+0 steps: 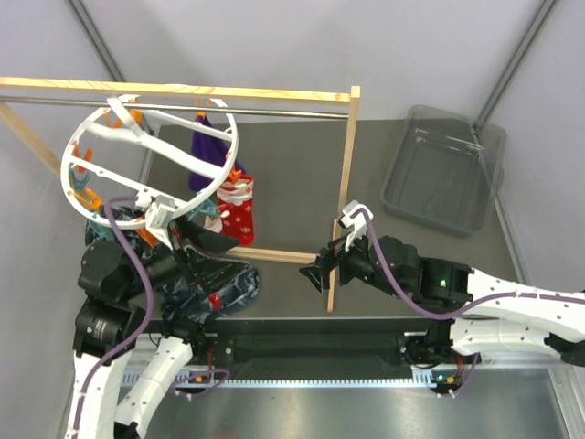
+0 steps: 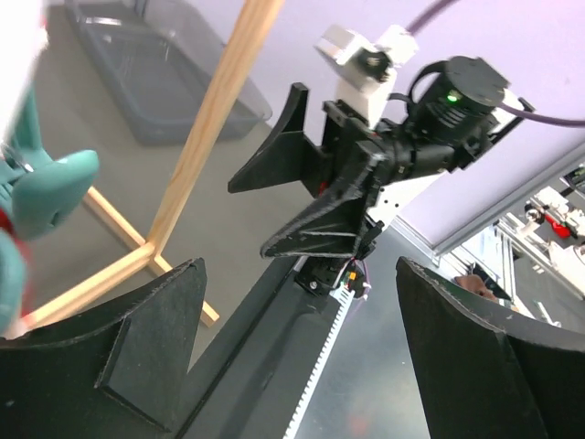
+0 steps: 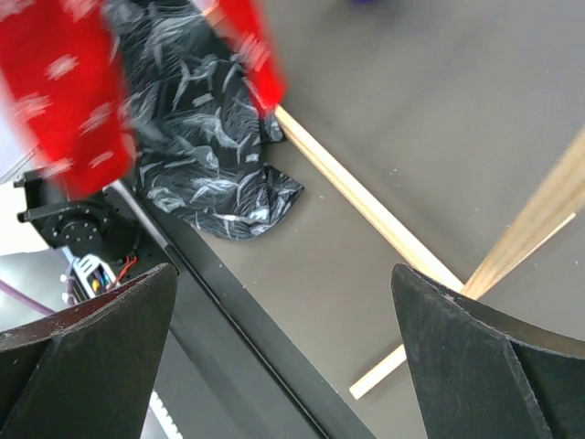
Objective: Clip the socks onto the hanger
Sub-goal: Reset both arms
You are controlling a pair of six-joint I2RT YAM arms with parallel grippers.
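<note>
The white round hanger (image 1: 91,151) hangs tilted from the rack's rail at the back left, with orange clips (image 1: 117,117) on its rim. A purple sock (image 1: 206,151) and a red Christmas sock (image 1: 239,212) hang from its right rim. My left gripper (image 1: 215,242) is open and empty just below the red sock; in the left wrist view (image 2: 297,366) a teal clip (image 2: 46,197) shows at the left edge. My right gripper (image 1: 320,272) is open and empty by the rack's right post. In the right wrist view (image 3: 283,366) blurred red sock shapes (image 3: 64,91) show at the upper left.
A wooden-framed rack (image 1: 348,155) with a metal rail (image 1: 274,112) stands across the dark mat. A dark patterned fabric (image 1: 227,288) lies heaped at the front left and also shows in the right wrist view (image 3: 201,137). A grey plastic bin (image 1: 445,197) sits at the back right.
</note>
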